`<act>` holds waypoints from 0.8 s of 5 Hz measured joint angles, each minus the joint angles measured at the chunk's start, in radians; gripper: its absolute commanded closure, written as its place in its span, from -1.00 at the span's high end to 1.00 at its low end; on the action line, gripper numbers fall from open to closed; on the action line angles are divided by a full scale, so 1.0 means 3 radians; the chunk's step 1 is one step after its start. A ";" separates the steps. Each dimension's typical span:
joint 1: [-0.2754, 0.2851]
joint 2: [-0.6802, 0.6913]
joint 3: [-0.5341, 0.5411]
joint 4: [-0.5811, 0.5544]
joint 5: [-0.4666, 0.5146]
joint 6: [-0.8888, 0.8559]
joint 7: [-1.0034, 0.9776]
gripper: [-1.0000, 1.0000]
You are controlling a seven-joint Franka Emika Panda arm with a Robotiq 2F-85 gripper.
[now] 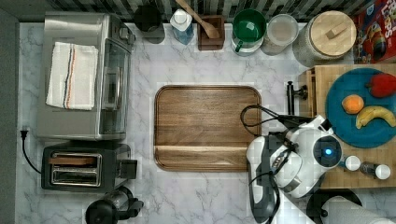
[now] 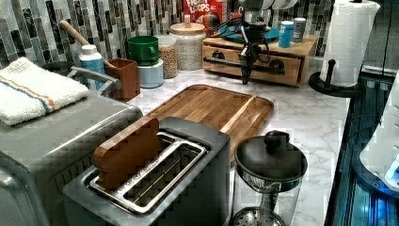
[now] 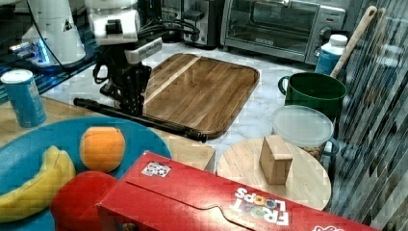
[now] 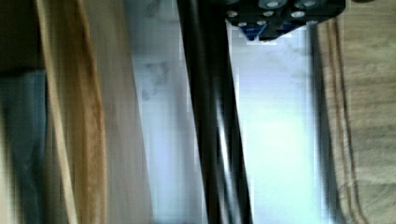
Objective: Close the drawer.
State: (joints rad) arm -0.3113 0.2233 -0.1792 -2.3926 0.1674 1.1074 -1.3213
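The light-wood drawer (image 1: 306, 93) sits under the wooden top that carries the blue plate, at the top view's right. Its front (image 2: 266, 70) faces the brown tray, and it stands out from the box only a little. A black bar handle (image 1: 290, 98) (image 3: 163, 124) (image 4: 212, 140) runs across the front. My gripper (image 2: 244, 77) (image 3: 131, 107) (image 4: 261, 35) hangs fingers-down right at the handle, on the tray side of the bar. Its fingers are shut with nothing between them. From the wrist, I see the drawer front (image 4: 88, 116) beyond the bar.
A brown wooden tray (image 1: 208, 128) lies mid-counter just beside the gripper. The plate (image 1: 348, 128) holds fruit. A paper towel roll (image 2: 350, 40) stands beside the drawer box. Jars, a green mug (image 1: 249, 25), a toaster oven (image 1: 86, 74), a toaster (image 1: 79, 168) and a kettle (image 2: 270, 165) line the edges.
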 measured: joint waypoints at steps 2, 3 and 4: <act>-0.0037 0.0188 -0.0018 0.0182 -0.0116 -0.0007 -0.0296 -1.00; -0.0007 0.0260 -0.0024 0.0215 -0.0308 0.0033 -0.0296 -1.00; 0.0013 0.0284 -0.0014 0.0273 -0.0411 0.0026 -0.0299 -1.00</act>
State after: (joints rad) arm -0.3074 0.3086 -0.1835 -2.3105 0.0439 1.1152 -1.4111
